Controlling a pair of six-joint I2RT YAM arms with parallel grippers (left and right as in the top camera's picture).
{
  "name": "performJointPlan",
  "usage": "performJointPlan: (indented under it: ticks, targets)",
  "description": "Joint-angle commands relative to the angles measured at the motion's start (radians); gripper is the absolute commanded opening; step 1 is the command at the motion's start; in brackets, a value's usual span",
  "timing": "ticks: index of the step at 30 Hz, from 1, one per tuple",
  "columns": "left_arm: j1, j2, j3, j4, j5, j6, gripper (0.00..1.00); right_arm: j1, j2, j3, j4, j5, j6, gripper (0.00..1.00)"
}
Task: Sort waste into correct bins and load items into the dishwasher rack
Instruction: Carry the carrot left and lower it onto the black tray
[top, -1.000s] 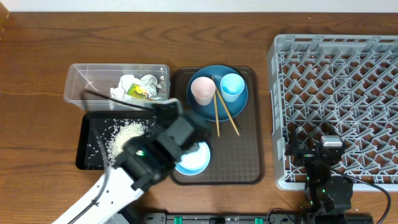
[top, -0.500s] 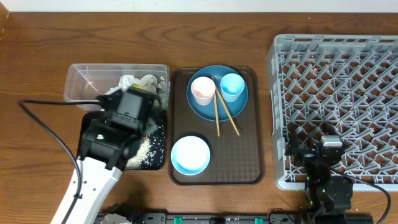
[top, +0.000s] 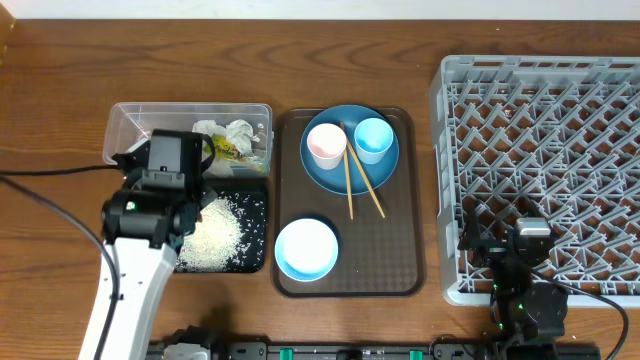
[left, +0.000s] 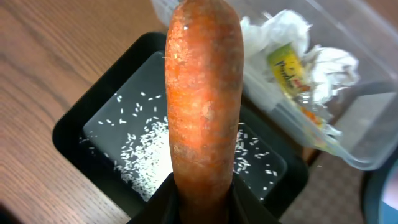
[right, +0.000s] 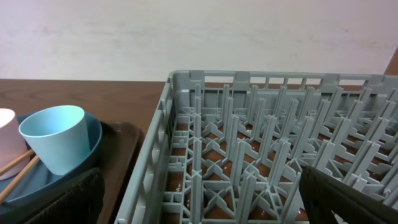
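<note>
1. The carrot (left: 204, 99) is clamped at its lower end by the left gripper (left: 204, 202) and is held aslant above the black bin (left: 74, 134).
2. Rice grains (left: 146, 168) lie on the floor of this bin.
3. Just beside it, the clear tub (left: 373, 158) holds paper wads (left: 280, 31) and a yellow-green wrapper (left: 287, 65).
4. On the brown tray (top: 395, 255) are the white bowl (top: 306, 249) and the blue plate (top: 345, 178). The plate carries the pinkish cup (top: 326, 145), the light blue cup (top: 373, 139) and the chopsticks (top: 349, 190).
5. The right gripper (right: 199, 202) has its fingers wide apart, holding nothing, at the near edge of the dishwasher rack (right: 186, 78).
</note>
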Motion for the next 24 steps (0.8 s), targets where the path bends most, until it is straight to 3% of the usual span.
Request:
performJointPlan:
  ticks: [1,5,14,24]
  targets:
    - [0.009,0.053,-0.020,0.002,-0.024,0.016,0.22,-0.013,-0.001,-0.001,-0.004,0.000,-0.008,0.99]
    - [0.009,0.125,-0.020,0.010,-0.024,-0.014,0.23,-0.013,-0.001,-0.001,-0.004,0.000,-0.008,0.99]
    - [0.009,0.276,-0.021,0.022,-0.023,-0.236,0.22,-0.013,-0.001,-0.001,-0.004,0.000,-0.008,0.99]
    - [0.009,0.379,-0.109,0.157,0.034,-0.306,0.22,-0.013,-0.001,-0.001,-0.004,0.000,-0.008,0.99]
